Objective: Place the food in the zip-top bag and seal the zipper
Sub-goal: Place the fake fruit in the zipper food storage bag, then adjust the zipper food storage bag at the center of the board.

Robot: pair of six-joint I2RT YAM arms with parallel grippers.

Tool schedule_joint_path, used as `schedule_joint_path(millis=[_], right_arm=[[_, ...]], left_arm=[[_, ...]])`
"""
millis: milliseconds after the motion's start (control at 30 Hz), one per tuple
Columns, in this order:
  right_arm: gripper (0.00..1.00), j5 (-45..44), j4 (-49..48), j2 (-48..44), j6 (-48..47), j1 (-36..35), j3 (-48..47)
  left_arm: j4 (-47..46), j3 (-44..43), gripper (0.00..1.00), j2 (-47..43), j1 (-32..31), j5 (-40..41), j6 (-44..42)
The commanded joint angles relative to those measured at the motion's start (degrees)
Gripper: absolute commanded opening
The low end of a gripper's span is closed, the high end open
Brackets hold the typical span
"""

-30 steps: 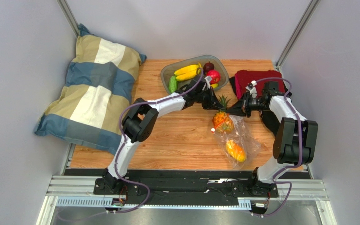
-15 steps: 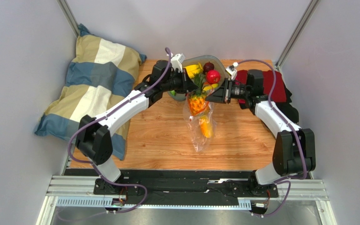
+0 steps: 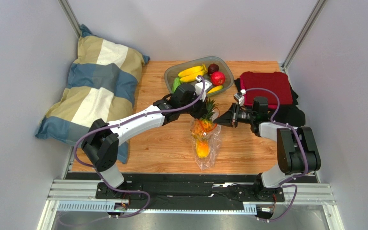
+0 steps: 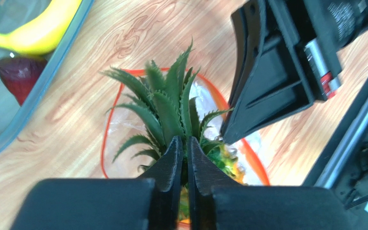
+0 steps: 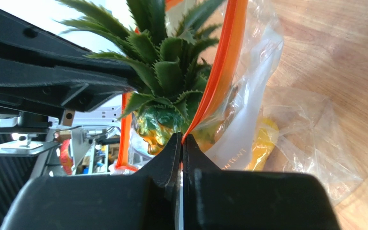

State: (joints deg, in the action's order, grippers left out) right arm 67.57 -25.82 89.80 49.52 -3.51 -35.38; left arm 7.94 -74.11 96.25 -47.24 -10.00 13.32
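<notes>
Top view: left hand and right hand face each other over the middle of the light wooden surface. Between them is the mouth of the clear crinkly zip-top bag, and the bag's body runs toward the near edge. Inside the bag: plastic pineapple with a green spiky crown at the mouth, crown sticking out; orange-yellow mango deeper in. At the back, a grey-green translucent tray holds yellow bananas, a red round fruit, a dark purple fruit and a green cucumber.

Left wrist view: left hand's fingers are almost together with a thin gap, pinching the pineapple at the base of its crown leaves. The bag mouth rings the crown and stands open. Right hand's black fingers reach the far side of the mouth.

Right wrist view: right hand is fully closed, clamped on the thin orange-red zipper at the bag's rim, just beside the crown. The zipper is not sealed. Mango shows through the plastic lower down.
</notes>
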Motion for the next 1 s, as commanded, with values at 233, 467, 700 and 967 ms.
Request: schedule_joint_path(millis=[233, 467, 700, 967], right_arm=[[0.00, -3.0, 13.5, -8.8, -16.5, 0.4, -4.3], [0.00, -3.1, 14.3, -10.3, -17.4, 0.0, -3.9], [0.00, -3.1, 15.3, -10.7, -18.4, -0.8, -3.9], [0.00, -3.1, 18.7, -10.8, -21.7, -1.7, -5.0]], left_arm=[[9.9, 0.9, 0.56, -10.9, 5.8, -3.6, 2.6], [16.3, 2.6, 0.58, -11.9, 8.4, -4.6, 7.5], [13.2, -2.2, 0.60, -4.8, 8.6, -8.2, 13.4], [16.9, -12.0, 0.59, 7.3, 9.5, -7.6, 11.2]])
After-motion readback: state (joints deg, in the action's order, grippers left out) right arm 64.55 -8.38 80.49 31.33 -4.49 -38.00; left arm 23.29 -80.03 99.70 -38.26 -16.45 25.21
